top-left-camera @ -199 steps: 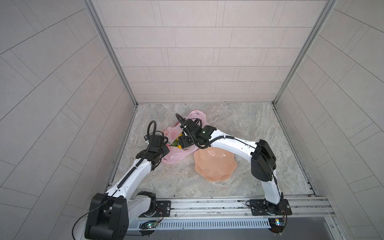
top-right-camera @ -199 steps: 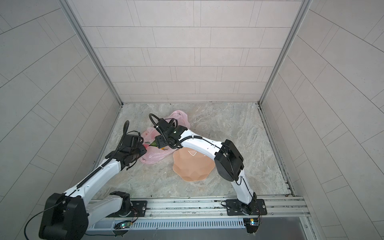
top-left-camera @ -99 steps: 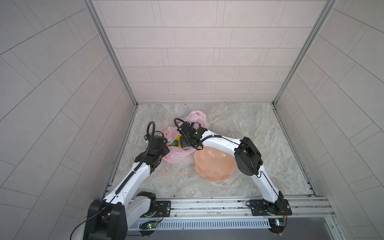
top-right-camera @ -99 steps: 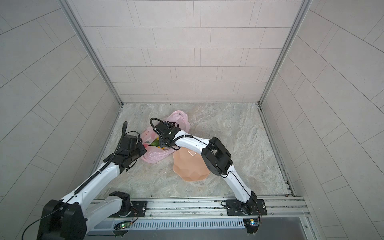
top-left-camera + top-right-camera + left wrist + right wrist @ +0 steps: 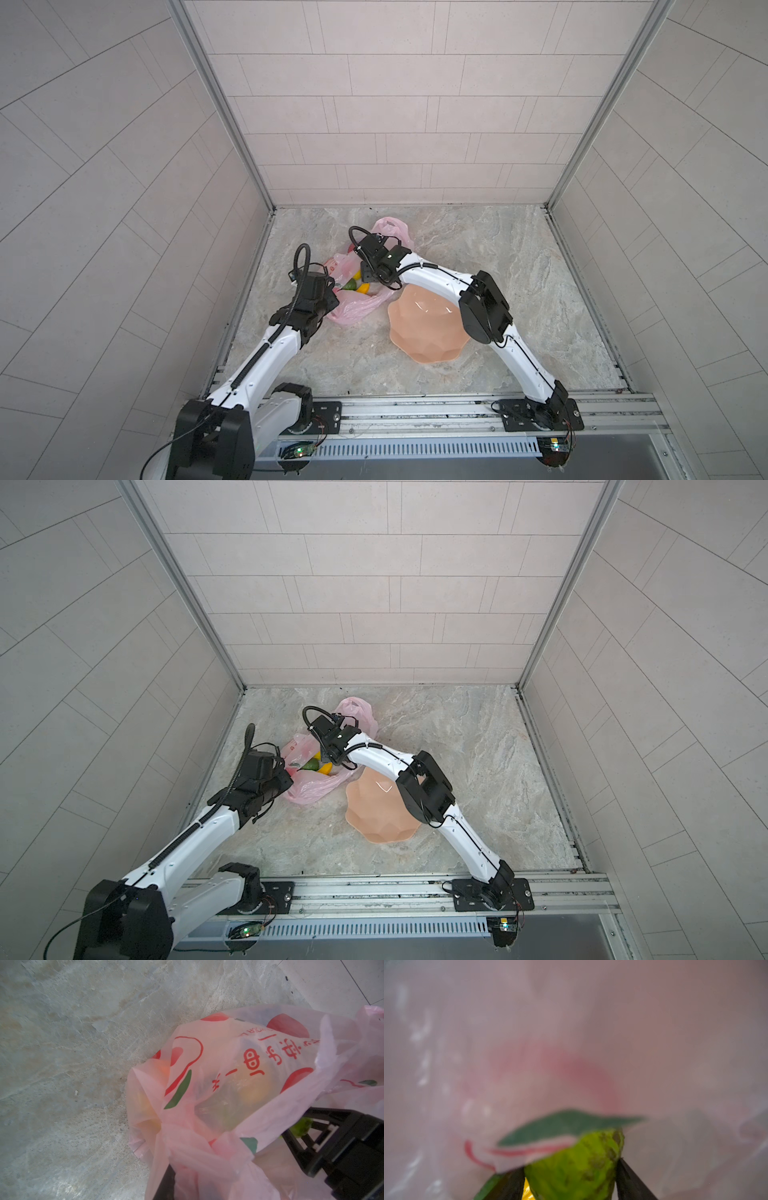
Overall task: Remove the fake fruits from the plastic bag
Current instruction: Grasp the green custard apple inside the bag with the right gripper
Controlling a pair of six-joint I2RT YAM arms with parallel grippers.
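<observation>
Fruit comes first: a small bumpy green plastic fruit (image 5: pixel 575 1167) sits squarely between the fingers of my right gripper (image 5: pixel 571 1164). They press on it from both sides, so I read the jaws as closed round it at about the fruit's width. It lies inside the thin translucent pink plastic bag (image 5: pixel 228 1076) with the red-and-green print, and film hangs just ahead of those jaws. Beside them, in a top view, a yellow plastic fruit (image 5: pixel 363 287) shows in the bag's mouth. Other fruits are dim shapes behind the film, too vague to name.

My left gripper (image 5: pixel 336 300) is at the opposite edge of the mouth. Its jaws are nearly together with a gathered fold of the bag nipped in them, as far as the wrist view shows.

To the right of the right jaws, near the bag, the peach scalloped plastic dish (image 5: pixel 424 332) holds nothing, and I see no fruit on the grey marbled tabletop (image 5: pixel 478 257). I judge the task barely begun: one fruit gripped, none out, every one left to lift clear.
</observation>
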